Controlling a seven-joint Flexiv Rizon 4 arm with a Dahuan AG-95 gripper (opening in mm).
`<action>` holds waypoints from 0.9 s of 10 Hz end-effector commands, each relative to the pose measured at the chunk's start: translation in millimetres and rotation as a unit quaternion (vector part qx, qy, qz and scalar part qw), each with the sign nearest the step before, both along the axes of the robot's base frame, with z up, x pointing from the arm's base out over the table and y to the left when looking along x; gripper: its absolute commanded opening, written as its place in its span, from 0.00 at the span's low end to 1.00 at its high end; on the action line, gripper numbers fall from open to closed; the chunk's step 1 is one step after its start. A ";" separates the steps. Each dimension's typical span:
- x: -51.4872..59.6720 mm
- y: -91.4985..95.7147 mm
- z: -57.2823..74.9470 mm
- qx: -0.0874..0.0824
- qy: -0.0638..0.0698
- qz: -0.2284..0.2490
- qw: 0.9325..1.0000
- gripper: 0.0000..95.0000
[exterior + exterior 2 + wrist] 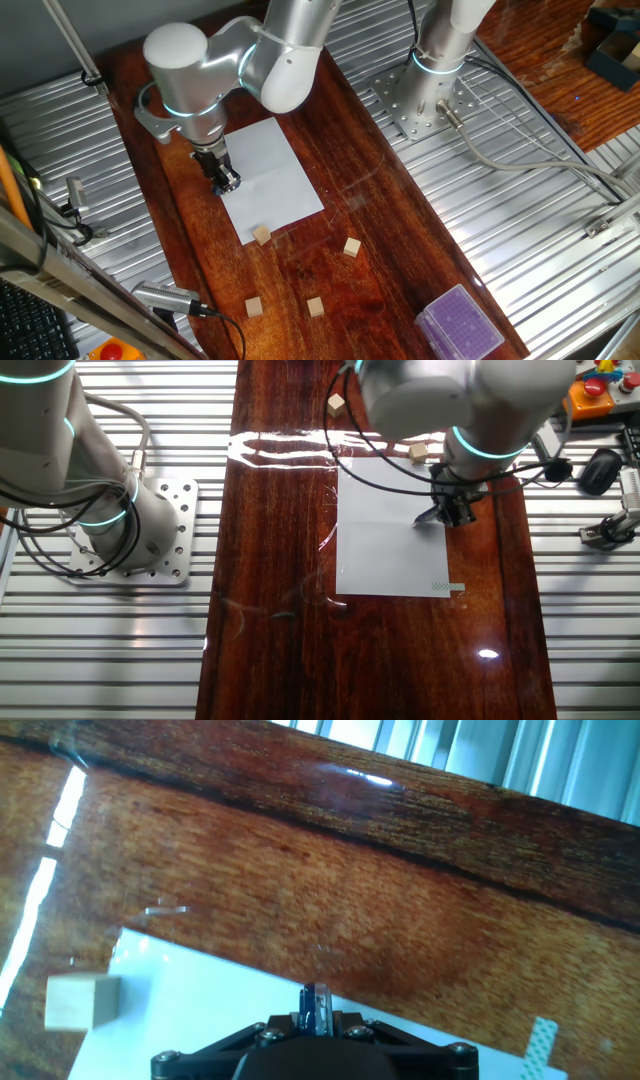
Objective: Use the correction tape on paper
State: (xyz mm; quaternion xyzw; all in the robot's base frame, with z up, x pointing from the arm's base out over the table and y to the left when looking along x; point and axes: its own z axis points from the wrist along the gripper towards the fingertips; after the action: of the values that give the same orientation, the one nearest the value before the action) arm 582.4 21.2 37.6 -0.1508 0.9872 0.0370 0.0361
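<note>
In one fixed view, the fingers come first at the left, pointing down at the left edge of the paper, under the silver arm. They are clenched on the correction tape, a small dark piece whose tip touches the sheet. The paper lies flat on the dark wooden counter. A wooden cube sits at the sheet's near edge, and three more cubes lie on the bare wood nearer still. At the near right stands a purple-topped clear box.

In the other fixed view, a short patterned strip lies at the paper's near right corner. In the hand view, the tape's blue tip shows between the fingers over white paper.
</note>
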 end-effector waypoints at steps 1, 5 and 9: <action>1.7 0.4 -1.1 0.001 0.002 0.000 1.000 0.00; 1.6 0.6 -0.6 0.004 0.004 -0.001 1.000 0.00; 1.1 1.2 -0.4 0.008 0.005 -0.006 1.000 0.00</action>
State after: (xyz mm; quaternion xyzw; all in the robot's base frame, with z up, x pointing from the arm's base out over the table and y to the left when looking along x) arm 583.4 22.5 36.9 -0.1439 0.9880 0.0445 0.0332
